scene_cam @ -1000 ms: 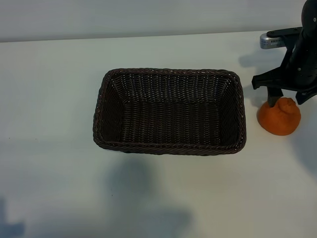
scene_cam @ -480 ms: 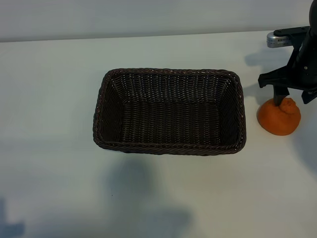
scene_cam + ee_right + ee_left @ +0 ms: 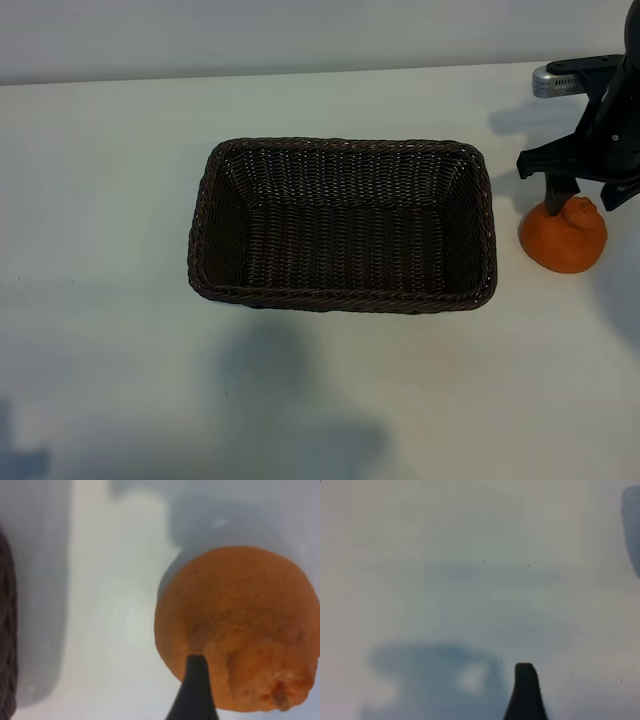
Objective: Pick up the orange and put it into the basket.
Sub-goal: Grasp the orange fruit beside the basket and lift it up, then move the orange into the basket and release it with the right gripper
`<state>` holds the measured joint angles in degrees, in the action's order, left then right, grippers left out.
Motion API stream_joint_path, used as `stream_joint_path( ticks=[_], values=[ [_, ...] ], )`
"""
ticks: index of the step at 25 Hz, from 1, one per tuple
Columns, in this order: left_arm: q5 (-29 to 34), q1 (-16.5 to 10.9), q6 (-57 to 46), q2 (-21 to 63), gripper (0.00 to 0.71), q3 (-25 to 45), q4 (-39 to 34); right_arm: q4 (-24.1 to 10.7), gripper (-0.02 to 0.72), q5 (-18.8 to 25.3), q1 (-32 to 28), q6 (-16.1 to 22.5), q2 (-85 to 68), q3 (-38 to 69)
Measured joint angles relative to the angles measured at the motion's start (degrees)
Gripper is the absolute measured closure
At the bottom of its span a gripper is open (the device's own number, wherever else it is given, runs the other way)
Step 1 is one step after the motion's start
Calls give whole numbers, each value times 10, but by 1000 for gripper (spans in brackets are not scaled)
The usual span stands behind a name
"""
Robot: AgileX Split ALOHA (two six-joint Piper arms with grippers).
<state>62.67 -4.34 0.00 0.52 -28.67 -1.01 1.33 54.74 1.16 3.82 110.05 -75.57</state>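
The orange (image 3: 563, 236) sits on the white table just right of the basket (image 3: 205, 215), knobby stem end up. The basket is a dark brown woven rectangle in the middle of the table, with nothing in it. My right gripper (image 3: 590, 195) hangs open over the orange, one dark finger (image 3: 558, 193) down at the fruit's upper left edge. In the right wrist view that fingertip (image 3: 195, 672) lies against the orange (image 3: 240, 625), which is not gripped. The left arm is outside the exterior view. One fingertip (image 3: 525, 680) of my left gripper shows over bare table, holding nothing.
The basket's near rim (image 3: 6, 630) shows at the edge of the right wrist view, a hand's width from the orange. The white table (image 3: 120, 380) runs wide to the left and front. The right arm's body (image 3: 605, 120) stands behind the orange at the frame edge.
My right gripper has shifted slightly to the right over the orange. The orange and the basket have not moved.
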Motion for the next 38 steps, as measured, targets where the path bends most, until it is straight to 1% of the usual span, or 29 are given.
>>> stream_joint_path(
  ticks=[10,16,19,21,23,26,28,29,38],
  values=[
    [0,0,0,0,159,0,0,1,133,0,0,-1,1,0],
    [0,0,0,0,159,0,0,3,133,10,0,-2,34,0],
    [0,0,0,0,159,0,0,3,146,12,0,-2,37,0],
    [0,0,0,0,159,0,0,4,185,11,0,-3,37,0],
    [0,0,0,0,159,0,0,4,259,8,0,-3,37,0],
    [0,0,0,0,159,0,0,-2,443,9,0,-3,37,0],
    [0,0,0,0,159,0,0,-6,580,9,0,-3,37,0],
    [0,0,0,0,159,0,0,-7,610,10,0,-4,37,0],
    [0,0,0,0,159,0,0,-8,613,21,0,-14,36,-3]
  ],
)
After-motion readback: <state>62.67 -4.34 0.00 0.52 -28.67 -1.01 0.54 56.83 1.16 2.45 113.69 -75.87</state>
